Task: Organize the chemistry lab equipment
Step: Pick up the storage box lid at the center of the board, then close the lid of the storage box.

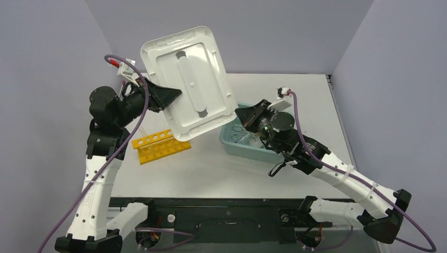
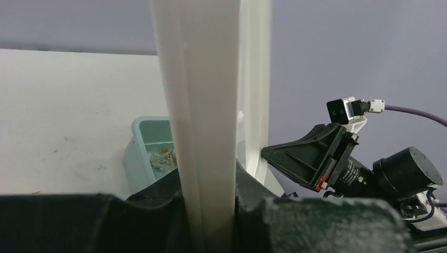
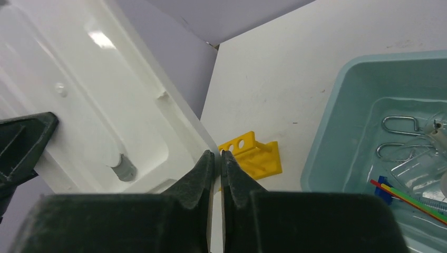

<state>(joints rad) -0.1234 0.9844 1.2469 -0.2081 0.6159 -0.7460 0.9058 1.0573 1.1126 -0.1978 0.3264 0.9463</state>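
Left pincer (image 1: 169,98): pinching the left edge of the white rectangular plastic lid (image 1: 187,79), which is held aloft and tilted.
Right pincer (image 3: 217,158): pinching the lid's right edge, over the teal rectangular plastic tub (image 1: 236,149).
Yellow holed rack (image 1: 159,145): on the counter (image 1: 211,176), left of tub.
Metal loop-handled tongs (image 3: 400,124): inside tub.

White table (image 1: 211,174) carries yellow rack (image 1: 161,146), apparently tipped, and teal tub (image 1: 245,149).
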